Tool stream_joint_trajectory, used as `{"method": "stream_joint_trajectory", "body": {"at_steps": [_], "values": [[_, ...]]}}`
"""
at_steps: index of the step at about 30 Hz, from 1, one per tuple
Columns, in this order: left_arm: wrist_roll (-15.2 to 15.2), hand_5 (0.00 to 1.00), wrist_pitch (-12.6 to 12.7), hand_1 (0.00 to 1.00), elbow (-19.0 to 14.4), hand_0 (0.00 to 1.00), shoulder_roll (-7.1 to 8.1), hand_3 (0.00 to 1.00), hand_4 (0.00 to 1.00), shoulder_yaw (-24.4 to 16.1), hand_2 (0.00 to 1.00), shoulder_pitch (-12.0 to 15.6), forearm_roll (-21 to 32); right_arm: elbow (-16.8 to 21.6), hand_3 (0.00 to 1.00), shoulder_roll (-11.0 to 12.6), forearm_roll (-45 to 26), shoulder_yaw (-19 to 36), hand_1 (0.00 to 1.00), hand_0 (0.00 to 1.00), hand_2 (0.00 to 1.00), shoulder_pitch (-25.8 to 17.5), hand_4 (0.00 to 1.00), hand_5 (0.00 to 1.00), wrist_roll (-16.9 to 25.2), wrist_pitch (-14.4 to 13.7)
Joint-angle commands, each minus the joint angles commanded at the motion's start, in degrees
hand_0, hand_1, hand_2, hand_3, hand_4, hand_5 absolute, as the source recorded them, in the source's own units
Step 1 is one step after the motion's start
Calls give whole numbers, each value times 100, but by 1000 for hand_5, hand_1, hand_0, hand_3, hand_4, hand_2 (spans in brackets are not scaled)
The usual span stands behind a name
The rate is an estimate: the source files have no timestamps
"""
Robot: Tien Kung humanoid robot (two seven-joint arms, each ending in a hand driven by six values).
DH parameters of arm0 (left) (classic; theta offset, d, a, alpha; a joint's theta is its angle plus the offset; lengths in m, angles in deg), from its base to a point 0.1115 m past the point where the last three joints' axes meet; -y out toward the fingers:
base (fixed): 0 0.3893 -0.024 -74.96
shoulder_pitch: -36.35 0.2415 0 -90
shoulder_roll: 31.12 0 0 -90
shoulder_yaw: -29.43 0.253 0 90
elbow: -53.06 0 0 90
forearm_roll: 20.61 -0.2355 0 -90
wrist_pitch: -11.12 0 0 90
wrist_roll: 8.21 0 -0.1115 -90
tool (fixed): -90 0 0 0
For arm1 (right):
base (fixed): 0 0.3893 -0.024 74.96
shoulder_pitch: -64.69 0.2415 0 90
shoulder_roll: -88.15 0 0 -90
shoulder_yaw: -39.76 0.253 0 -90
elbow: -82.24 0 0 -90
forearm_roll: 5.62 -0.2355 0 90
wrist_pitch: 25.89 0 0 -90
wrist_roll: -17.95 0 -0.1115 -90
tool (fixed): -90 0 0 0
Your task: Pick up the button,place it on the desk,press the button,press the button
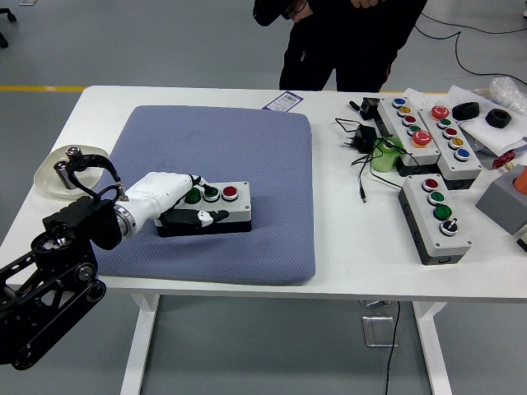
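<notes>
A grey button box (216, 206) with two green buttons and one red button on top lies on the blue pad (247, 148). My left hand (191, 207), white with dark fingers, rests at the box's left end. Its fingers lie loosely along the box's front and top, with one fingertip (221, 216) at the middle button. I cannot tell whether they grip the box. The right hand is out of view.
Three more button boxes (436, 216) (408, 127) (451, 136), a green item, a power adapter (362, 136) and cables lie at the right. A clear bowl (58, 169) stands at the left edge. A person in black (346, 41) stands at the far side.
</notes>
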Motion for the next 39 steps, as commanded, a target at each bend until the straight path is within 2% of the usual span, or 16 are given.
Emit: {"method": "stream_joint_trajectory", "body": {"at_steps": [2, 4, 5, 6, 8, 11, 12, 14, 16, 17, 20, 23, 24, 28, 39], "values": [[-24, 998, 100, 2, -85, 2, -6, 709, 881, -98, 2, 18, 58, 0, 576, 0, 9, 5, 683, 744, 703, 1, 181, 112, -1, 0], [-88, 998, 339, 2, -227, 2, -23, 709, 881, -286, 2, 52, 212, 0, 576, -1, 5, 6, 683, 744, 703, 1, 181, 112, -2, 0], [-137, 998, 531, 2, -272, 2, -36, 746, 882, -387, 2, 69, 307, 0, 576, -1, 2, 5, 683, 744, 703, 1, 181, 112, -2, 0], [-186, 998, 697, 2, -288, 2, -49, 746, 882, -466, 2, 80, 396, 0, 576, -1, 0, 6, 683, 744, 703, 2, 181, 112, -3, -1], [-312, 998, 1190, 2, -273, 2, -79, 746, 882, -652, 2, 100, 671, 0, 576, 0, 1, 4, 683, 744, 703, 6, 181, 112, -4, -1], [-517, 998, 1793, 2, -131, 2, -127, 746, 882, -880, 2, 121, 1187, 0, 576, 1, 14, 13, 683, 744, 703, 7, 181, 112, -6, 0], [-611, 998, 1998, 429, -18, 299, -153, 945, 873, -968, 485, 126, 1448, 0, 576, 2, 14, 13, 683, 744, 703, 7, 181, 112, -6, 0], [-763, 998, 2265, 429, 186, 299, -187, 945, 873, -1106, 485, 141, 1969, 0, 576, 3, 12, 10, 683, 744, 703, 9, 181, 112, -5, -1], [-1006, 998, 2399, 429, 406, 299, -212, 945, 873, -1218, 485, 157, 2416, 0, 576, 3, 10, 13, 683, 744, 703, 8, 181, 112, -5, -2], [-1153, 998, 2430, 871, 507, 842, -220, 998, 843, -1267, 949, 164, 2677, 0, 576, 4, 9, 11, 683, 744, 703, 7, 181, 112, -4, -2], [-1559, 998, 2592, 871, 805, 842, -255, 998, 843, -1461, 949, 176, 3384, 0, 576, 2, 12, 11, 683, 744, 703, 7, 181, 112, -6, -2], [-1774, 998, 2610, 871, 1076, 842, -314, 998, 843, -1719, 949, 194, 4129, 0, 576, -2, 10, 16, 683, 744, 703, 0, 181, 112, -8, -4], [-1806, 998, 2583, 894, 1162, 890, -330, 995, 846, -1793, 968, 203, 4353, 0, 576, -3, 12, 16, 683, 745, 703, -1, 181, 112, -8, -4], [-1850, 998, 2367, 894, 1407, 890, -345, 995, 846, -1990, 968, 255, 5321, 0, 576, -10, 24, 33, 683, 745, 703, -4, 181, 112, -13, -6], [-1762, 998, 2213, 897, 1600, 894, -384, 985, 841, -2122, 965, 367, 7942, 0, 576, -23, 30, 32, 684, 745, 703, -30, 180, 111, -20, -4]]}}
